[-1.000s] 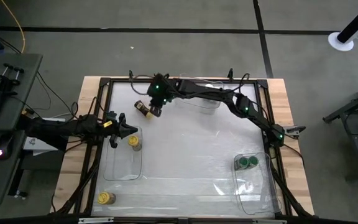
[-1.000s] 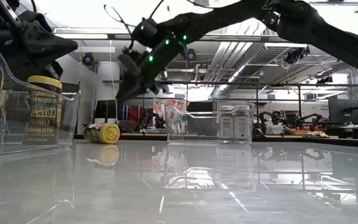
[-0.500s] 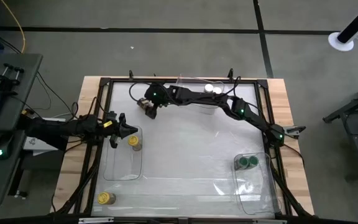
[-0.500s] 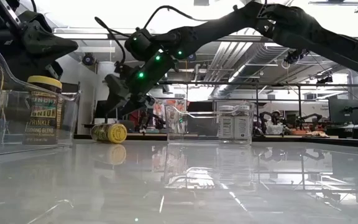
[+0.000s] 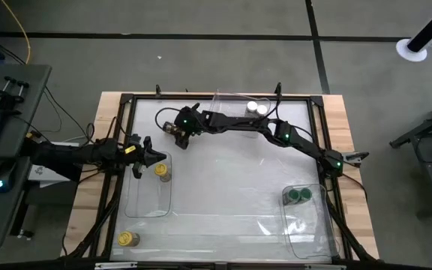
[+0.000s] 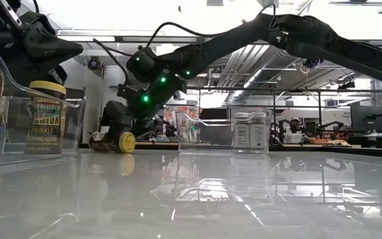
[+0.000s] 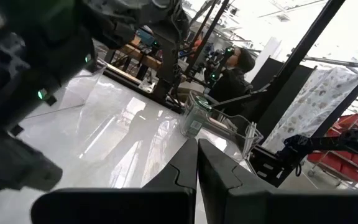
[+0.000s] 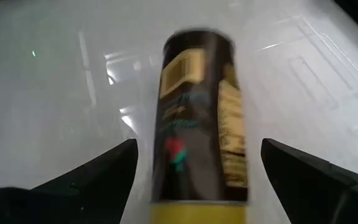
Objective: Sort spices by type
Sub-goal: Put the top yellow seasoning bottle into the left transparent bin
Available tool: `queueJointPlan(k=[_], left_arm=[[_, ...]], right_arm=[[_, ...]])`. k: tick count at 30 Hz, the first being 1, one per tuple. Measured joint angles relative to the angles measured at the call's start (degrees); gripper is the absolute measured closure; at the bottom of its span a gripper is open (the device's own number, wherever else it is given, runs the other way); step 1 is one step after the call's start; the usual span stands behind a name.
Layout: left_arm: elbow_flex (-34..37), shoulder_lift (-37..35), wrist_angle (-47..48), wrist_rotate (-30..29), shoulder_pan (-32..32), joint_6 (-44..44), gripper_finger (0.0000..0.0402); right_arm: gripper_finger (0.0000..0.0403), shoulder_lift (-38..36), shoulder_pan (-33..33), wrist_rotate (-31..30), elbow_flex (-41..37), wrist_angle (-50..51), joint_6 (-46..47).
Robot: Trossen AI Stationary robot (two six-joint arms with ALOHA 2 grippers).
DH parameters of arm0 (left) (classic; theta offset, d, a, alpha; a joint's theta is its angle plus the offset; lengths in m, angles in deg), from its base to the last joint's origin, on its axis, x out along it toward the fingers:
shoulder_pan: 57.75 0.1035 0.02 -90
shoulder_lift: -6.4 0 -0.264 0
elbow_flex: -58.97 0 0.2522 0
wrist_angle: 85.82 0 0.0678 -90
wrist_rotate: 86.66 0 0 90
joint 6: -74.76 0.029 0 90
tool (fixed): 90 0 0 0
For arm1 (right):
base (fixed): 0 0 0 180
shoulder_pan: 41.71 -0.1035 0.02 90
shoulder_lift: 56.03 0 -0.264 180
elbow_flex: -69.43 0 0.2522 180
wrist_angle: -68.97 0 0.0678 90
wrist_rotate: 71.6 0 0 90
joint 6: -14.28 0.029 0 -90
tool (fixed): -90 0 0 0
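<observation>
Reached farther toward the bench's far left corner and dropped lower since the earlier frame, right gripper (image 5: 174, 132) now down around a toppled yellow-lidded jar (image 6: 120, 141) lying on its side near the far left part of the bench, fingers (image 8: 98, 180) spread wide on both sides of that jar and not touching it. Parked at the left edge over the left bin (image 5: 147, 212), left gripper (image 5: 150, 156) with fingers pressed together, holding nothing. Stood upright inside that bin just beside it, a second yellow-lidded jar (image 5: 161, 172). Stood at the near left corner, outside the bin, a third yellow-lidded jar (image 5: 128, 239). Sat together in the right bin (image 5: 312, 232) by the right edge, two green-lidded jars (image 5: 299, 196). Rested in the far bin (image 5: 226, 97) at the far edge, two white-lidded jars (image 5: 256, 107).
</observation>
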State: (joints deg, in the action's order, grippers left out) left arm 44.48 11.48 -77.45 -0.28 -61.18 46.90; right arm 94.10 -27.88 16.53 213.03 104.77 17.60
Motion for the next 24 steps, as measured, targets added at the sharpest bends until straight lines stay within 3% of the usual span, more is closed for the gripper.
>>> queueJointPlan(k=[11,14,18,24], left_arm=[[0.00,0.00,-0.01,0.00,-0.01,0.00,0.0401],[0.00,0.00,-0.02,-0.01,0.00,0.00,0.0401],[0.00,0.00,-0.02,0.00,0.00,0.00,0.0401],[0.00,0.00,0.00,-0.01,-0.01,0.00,0.0401]], right_arm=[[0.0073,2.50,0.40,-3.81,0.07,-0.72,-2.05],[0.0105,2.58,0.41,-4.80,0.07,-0.80,-2.01],[0.0189,2.51,0.41,-6.24,0.07,-1.18,-2.11],[0.0196,2.36,0.27,-6.59,2.79,5.35,-4.11]])
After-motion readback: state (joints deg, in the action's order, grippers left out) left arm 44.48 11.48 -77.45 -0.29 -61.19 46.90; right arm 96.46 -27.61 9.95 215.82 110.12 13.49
